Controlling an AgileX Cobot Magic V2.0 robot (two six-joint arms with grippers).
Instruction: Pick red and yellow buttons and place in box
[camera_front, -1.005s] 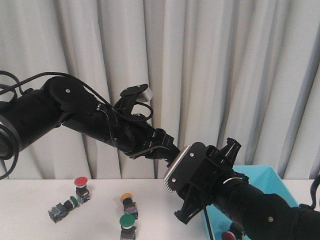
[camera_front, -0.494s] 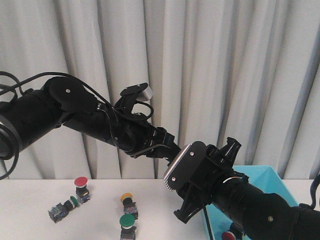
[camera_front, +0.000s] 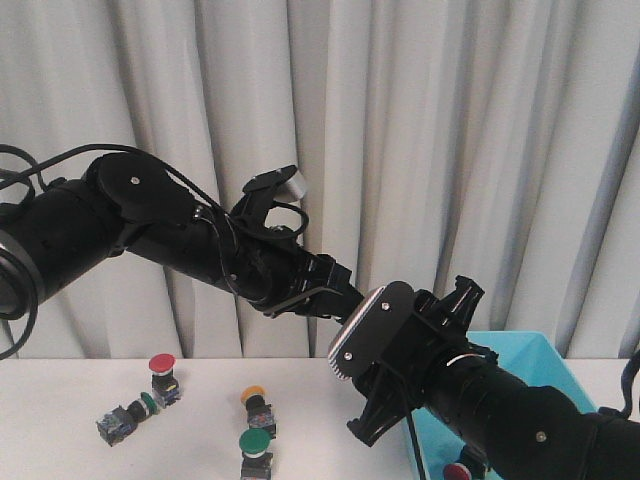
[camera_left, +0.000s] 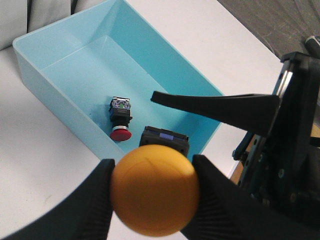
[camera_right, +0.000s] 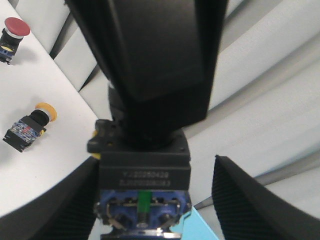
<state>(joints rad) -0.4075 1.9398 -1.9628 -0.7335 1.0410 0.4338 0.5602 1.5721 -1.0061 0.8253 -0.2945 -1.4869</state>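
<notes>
My left gripper (camera_left: 152, 167) is shut on the round cap of a yellow button (camera_left: 155, 190), held high over the table, left of the turquoise box (camera_left: 65, 75). A red button (camera_left: 121, 131) lies inside the box. My right gripper (camera_right: 155, 200) is open, with its fingers on either side of the held button's black-and-blue body (camera_right: 142, 187); one finger is close against it and the other stands apart. In the front view both grippers meet mid-air (camera_front: 350, 305) left of the box (camera_front: 545, 360). On the table are a red button (camera_front: 162, 366) and a yellow button (camera_front: 255, 398).
Two green-capped buttons (camera_front: 255, 445) (camera_front: 125, 418) lie on the white table (camera_front: 60, 400) near the red and yellow ones. A grey curtain (camera_front: 450, 130) hangs behind. The right arm (camera_front: 500, 410) covers the box's middle and near right part.
</notes>
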